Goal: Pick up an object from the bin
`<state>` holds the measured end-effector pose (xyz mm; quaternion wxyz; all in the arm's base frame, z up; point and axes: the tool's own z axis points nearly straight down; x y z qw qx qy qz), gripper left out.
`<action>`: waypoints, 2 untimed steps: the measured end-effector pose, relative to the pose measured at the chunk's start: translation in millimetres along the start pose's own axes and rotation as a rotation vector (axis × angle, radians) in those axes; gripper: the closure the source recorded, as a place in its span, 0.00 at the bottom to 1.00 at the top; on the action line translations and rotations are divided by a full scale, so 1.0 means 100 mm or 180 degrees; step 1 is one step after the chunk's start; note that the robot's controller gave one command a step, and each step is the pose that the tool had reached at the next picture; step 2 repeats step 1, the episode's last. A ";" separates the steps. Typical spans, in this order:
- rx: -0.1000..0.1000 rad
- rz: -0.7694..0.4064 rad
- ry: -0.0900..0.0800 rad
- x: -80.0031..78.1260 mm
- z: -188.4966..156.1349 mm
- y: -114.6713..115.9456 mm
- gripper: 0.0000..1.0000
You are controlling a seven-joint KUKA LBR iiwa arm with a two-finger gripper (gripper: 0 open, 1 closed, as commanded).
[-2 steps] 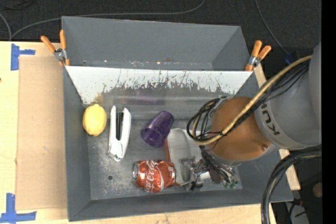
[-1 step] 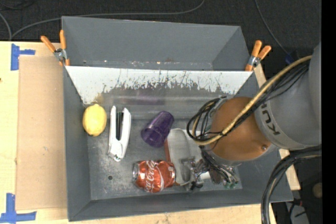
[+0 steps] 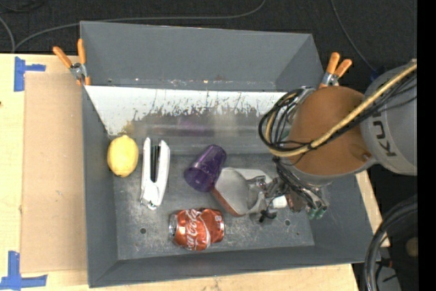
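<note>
My gripper [image 3: 270,200] is low in the right part of the bin, under the orange wrist cover. It sits right against the right side of a tipped glassy cup with a reddish-brown rim [image 3: 234,190]. A purple cup [image 3: 204,167] lies on its side just left of that one and touches it. A crushed red cola can [image 3: 197,228] lies near the front wall, to the left of and below the gripper.
A yellow lemon [image 3: 123,155] rests at the left wall, with a white stapler [image 3: 154,172] beside it. The arm and its looped cables hang over the bin's right side. Bare floor lies along the back wall.
</note>
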<state>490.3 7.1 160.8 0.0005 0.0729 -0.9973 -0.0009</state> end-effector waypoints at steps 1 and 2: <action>-0.0009 -0.0076 0.0051 0.03 -0.46 0.05 1.00; -0.0009 -0.0076 0.0051 0.03 -0.46 0.05 1.00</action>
